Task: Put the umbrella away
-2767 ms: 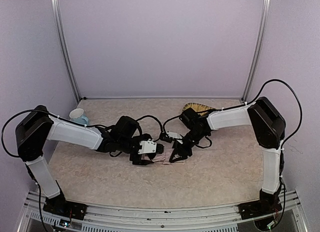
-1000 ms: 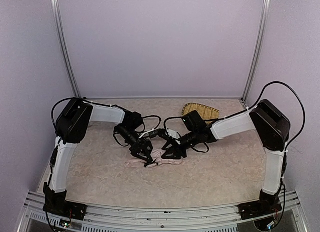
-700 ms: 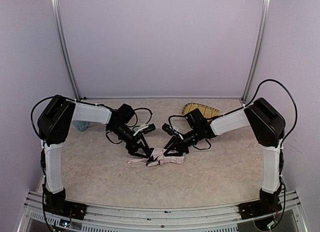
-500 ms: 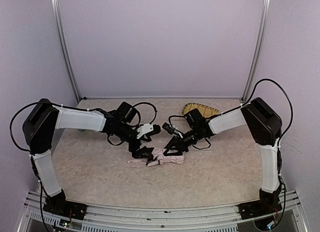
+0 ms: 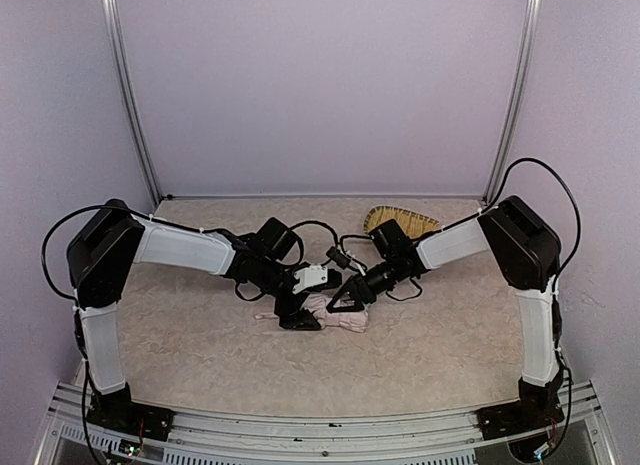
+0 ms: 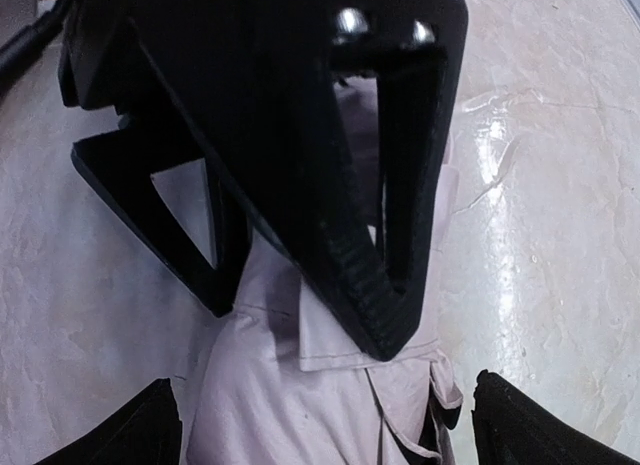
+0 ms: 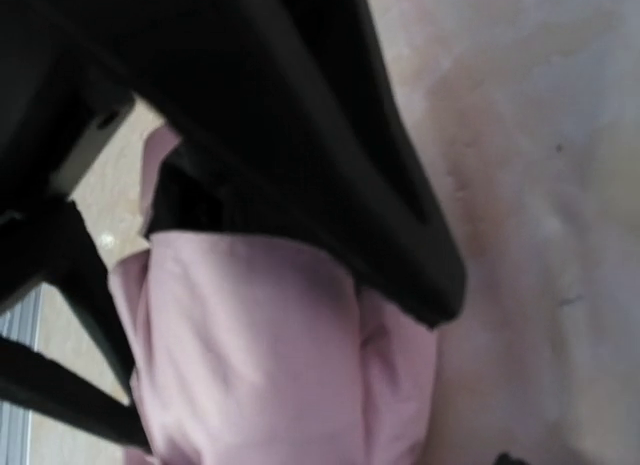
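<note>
Pale pink canopy, bunched and folded: the umbrella [image 5: 345, 321] lies flat on the marbled table [image 5: 450, 355], mid-table, between the two arms. The right gripper [image 5: 346, 301] is down on the umbrella's right half. Its fingers are partly open around a ridge of fabric, which fills the gap between them (confirmed in both wrist views). The left gripper [image 5: 298, 318] sits low at the left half, just beside the right gripper. Its own fingertips [image 6: 150, 430] are spread wide and hold nothing, with the canopy lying between and ahead of them. A woven tray [image 5: 402, 221] lies well apart at the back, behind the right forearm.
</note>
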Motion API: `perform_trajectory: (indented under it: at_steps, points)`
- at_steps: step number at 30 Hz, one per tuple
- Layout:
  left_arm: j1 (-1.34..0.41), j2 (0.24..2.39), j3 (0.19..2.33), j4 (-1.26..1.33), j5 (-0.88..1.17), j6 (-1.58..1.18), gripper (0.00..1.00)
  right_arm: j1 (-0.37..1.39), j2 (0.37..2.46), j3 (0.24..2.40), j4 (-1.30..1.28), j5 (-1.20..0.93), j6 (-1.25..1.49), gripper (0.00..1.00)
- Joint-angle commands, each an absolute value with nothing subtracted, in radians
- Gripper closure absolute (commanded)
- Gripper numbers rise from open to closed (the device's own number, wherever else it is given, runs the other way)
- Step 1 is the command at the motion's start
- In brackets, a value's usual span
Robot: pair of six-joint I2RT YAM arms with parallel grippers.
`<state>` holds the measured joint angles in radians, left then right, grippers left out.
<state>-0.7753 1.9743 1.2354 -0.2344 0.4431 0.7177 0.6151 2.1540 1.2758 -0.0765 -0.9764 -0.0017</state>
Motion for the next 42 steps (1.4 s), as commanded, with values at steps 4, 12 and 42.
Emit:
perform_trajectory:
  at_steps: [4, 12, 42]
  points:
    - [-0.768, 1.952, 1.223, -0.212, 0.461, 0.729, 0.01, 0.603, 2.061, 1.251, -0.037, -1.013, 0.029, 0.21]
    - [-0.753, 1.938, 1.236, -0.241, 0.519, 0.745, 0.01, 0.603, 1.993, 1.249, -0.030, -1.035, 0.020, 0.07]
    - [-0.119, 1.046, 0.432, 0.577, -0.532, -0.061, 0.01, -0.054, 1.245, 0.522, 0.449, 0.002, 0.286, 0.00]
